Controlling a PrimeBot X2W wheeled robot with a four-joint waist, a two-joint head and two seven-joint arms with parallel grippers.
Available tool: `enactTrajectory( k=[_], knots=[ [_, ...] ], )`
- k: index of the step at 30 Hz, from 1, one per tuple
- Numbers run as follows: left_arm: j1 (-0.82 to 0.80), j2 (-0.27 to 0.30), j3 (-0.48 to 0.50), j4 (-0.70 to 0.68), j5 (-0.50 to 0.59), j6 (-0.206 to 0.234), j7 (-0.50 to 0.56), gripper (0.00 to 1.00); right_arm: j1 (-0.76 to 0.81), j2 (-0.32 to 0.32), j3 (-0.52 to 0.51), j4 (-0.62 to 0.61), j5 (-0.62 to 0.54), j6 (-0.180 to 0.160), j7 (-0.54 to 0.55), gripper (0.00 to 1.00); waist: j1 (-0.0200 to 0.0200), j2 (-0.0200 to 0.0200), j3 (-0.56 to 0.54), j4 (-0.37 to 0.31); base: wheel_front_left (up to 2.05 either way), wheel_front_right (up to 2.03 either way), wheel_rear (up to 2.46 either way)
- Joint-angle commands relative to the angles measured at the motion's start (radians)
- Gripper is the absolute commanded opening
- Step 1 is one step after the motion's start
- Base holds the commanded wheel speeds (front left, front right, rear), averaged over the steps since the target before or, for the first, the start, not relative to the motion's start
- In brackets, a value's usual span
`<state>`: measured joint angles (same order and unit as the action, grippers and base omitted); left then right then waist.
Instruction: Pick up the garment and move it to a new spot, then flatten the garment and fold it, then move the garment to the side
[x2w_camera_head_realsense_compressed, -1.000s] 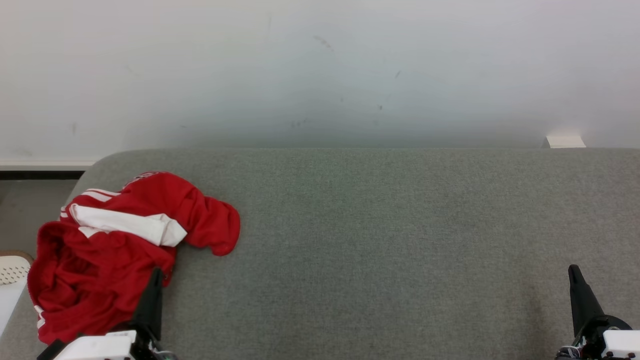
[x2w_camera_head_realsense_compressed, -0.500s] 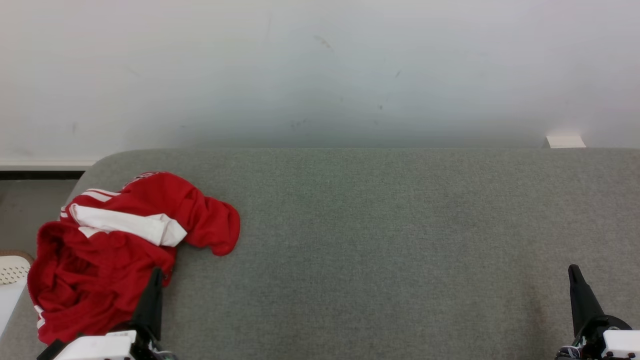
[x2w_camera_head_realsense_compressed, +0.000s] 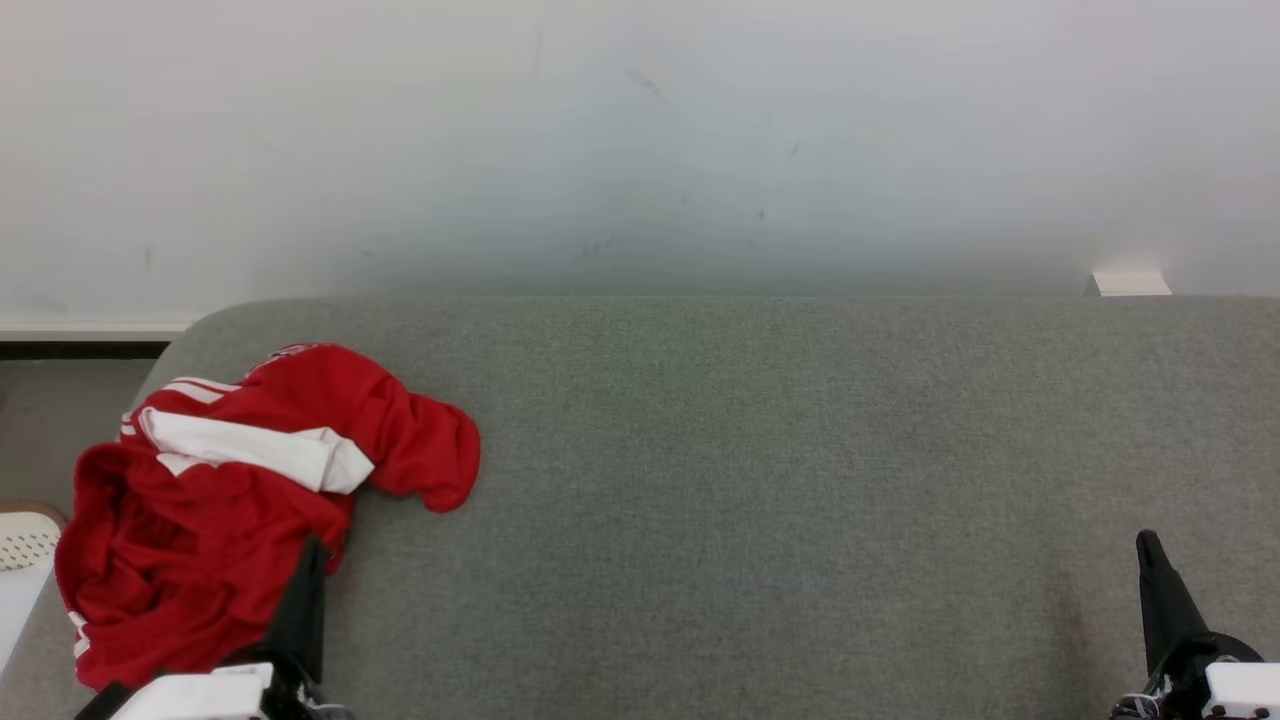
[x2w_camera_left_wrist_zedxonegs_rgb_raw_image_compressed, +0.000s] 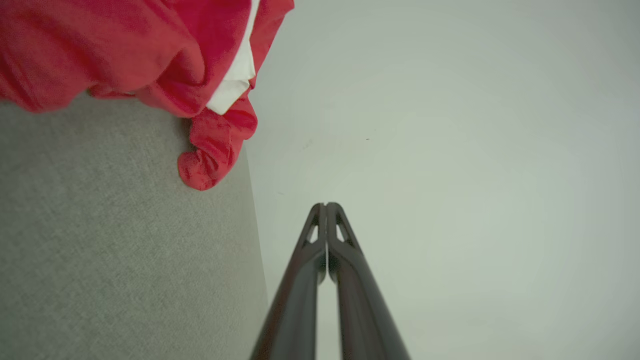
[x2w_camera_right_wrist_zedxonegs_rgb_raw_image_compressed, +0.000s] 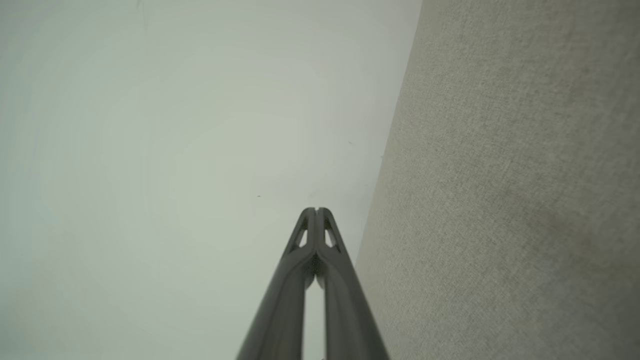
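At the lower left of the head view, my left gripper (x2w_camera_head_realsense_compressed: 316, 548) has its two dark fingers pressed together with nothing between them, and the left wrist view shows the tips meeting, empty. Its tip overlaps the near hem of the garment (x2w_camera_head_realsense_compressed: 220, 500), though I cannot tell whether it touches the cloth or hovers above it. Well apart at the lower right, my right gripper (x2w_camera_head_realsense_compressed: 1148, 545) is likewise closed and empty over the bare grey cushion (x2w_camera_head_realsense_compressed: 750, 480).

The garment, red with white stripes, lies crumpled at the cushion's left end, reaching its left edge. I judge this to be the first step, with the pick-up not yet begun. Next I would part the left fingers, bring them down over a raised fold, close firmly, then lift and carry the bundle right toward the open middle, where both arms can reach it.
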<state>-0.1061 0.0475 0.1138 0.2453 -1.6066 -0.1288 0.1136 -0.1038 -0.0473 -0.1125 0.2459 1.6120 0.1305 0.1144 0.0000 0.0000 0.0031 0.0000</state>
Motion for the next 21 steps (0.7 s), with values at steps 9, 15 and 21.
enactTrajectory(
  k=[9,15,21],
  knots=[
    [0.026,-0.009,-0.016,0.021,-0.003,0.003,-0.021,1.00,0.029,0.014,0.024,0.013,0.005,0.000,-0.018,1.00,0.0001,0.0000,0.001,0.000,0.00,0.00,0.00],
    [0.025,-0.008,-0.026,-0.009,0.024,0.002,-0.052,1.00,0.027,0.013,0.056,-0.024,0.004,0.000,-0.047,1.00,0.0001,0.0000,0.001,-0.001,0.00,0.00,0.00],
    [0.027,-0.007,-0.033,-0.037,0.086,0.002,-0.080,1.00,0.025,0.004,0.087,-0.059,-0.037,0.000,-0.078,1.00,0.0001,0.0000,0.001,-0.003,0.00,0.00,0.00]
  ],
)
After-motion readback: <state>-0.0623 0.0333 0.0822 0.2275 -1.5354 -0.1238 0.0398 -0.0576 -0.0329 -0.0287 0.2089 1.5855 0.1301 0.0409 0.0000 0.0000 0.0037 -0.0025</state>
